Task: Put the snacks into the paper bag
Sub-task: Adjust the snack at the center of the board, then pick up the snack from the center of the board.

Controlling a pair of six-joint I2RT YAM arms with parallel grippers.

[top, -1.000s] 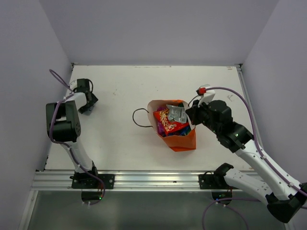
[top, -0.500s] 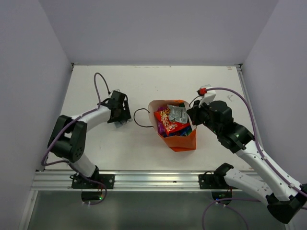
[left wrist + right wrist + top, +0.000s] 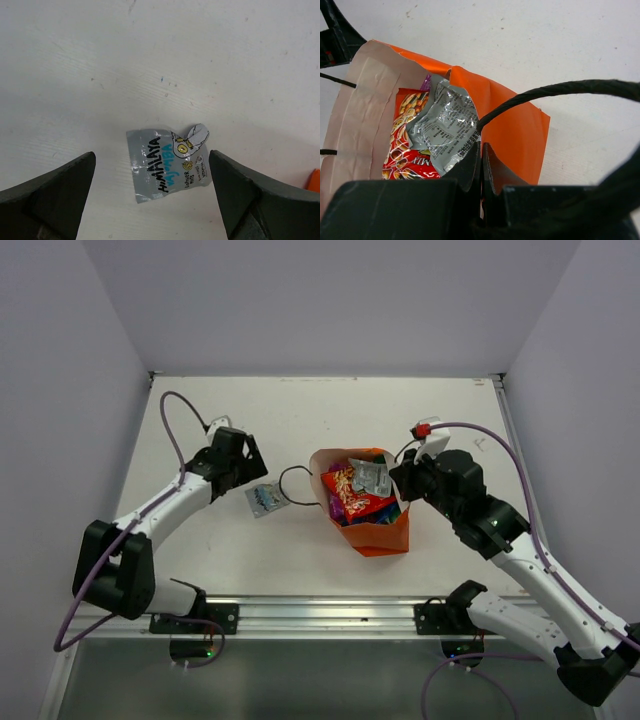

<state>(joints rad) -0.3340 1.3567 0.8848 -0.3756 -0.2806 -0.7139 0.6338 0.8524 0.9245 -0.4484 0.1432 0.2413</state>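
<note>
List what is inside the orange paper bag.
Inside the paper bag, a crumpled silver packet lies on a red packet, with a purple sliver at its edge. Blue and green packets beneath them are partly covered, so the full contents cannot be counted.

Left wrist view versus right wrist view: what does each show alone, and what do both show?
Only left wrist: a grey packet flat on the table, below the open left gripper. Only right wrist: a red packet and a crumpled silver packet inside the paper bag, and the shut right gripper. Both: the white table and some of the bag's orange wall.
</note>
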